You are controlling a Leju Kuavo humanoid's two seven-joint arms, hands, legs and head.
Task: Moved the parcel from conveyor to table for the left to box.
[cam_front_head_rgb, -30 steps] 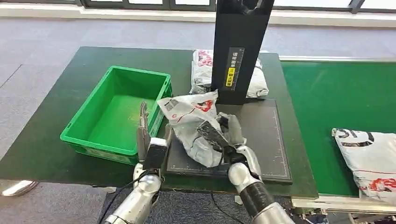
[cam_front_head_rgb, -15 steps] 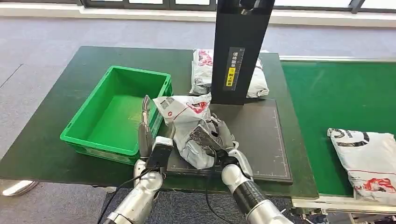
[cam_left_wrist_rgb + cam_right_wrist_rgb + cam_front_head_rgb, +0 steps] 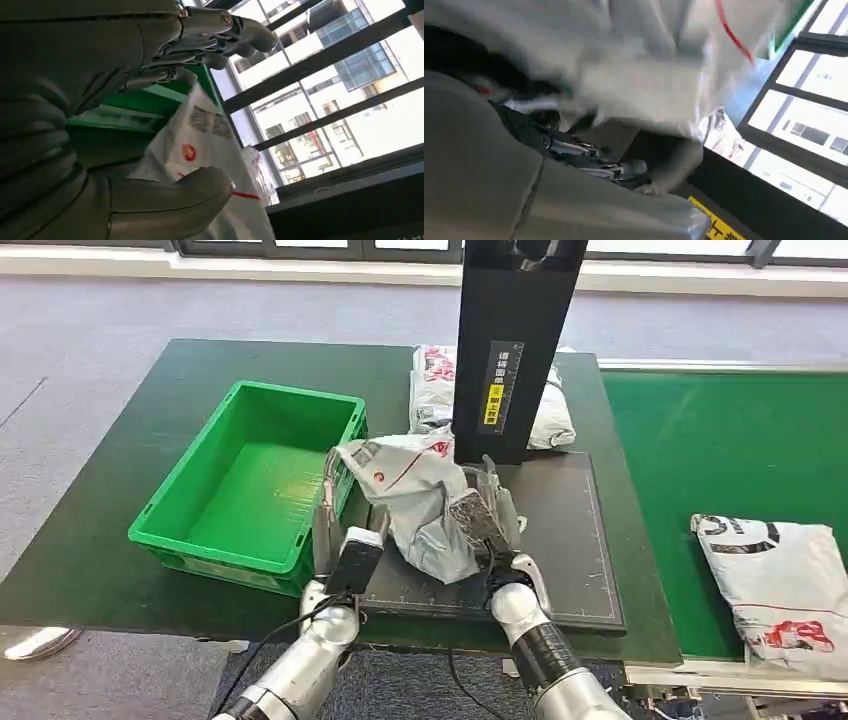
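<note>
A crumpled grey parcel (image 3: 412,492) with red markings stands on the black mat (image 3: 560,540), just right of the green box (image 3: 297,395). My right hand (image 3: 487,517) grips its right side and holds it up. My left hand (image 3: 333,512) stands between the box and the parcel with its fingers pointing up and spread. In the left wrist view the parcel (image 3: 210,145) lies between the thumb (image 3: 175,197) and the fingers (image 3: 215,37), which are apart. In the right wrist view the blurred parcel (image 3: 634,75) lies over the dark fingers (image 3: 589,160).
A tall black post (image 3: 510,340) rises at the mat's far edge, with another parcel (image 3: 432,390) behind it. On the green conveyor (image 3: 720,440) at the right lies a further parcel (image 3: 780,580). The dark table (image 3: 120,500) borders grey floor.
My right hand has kept the parcel in about the same place. The left hand has closed in on it. The conveyor parcel has drifted left.
</note>
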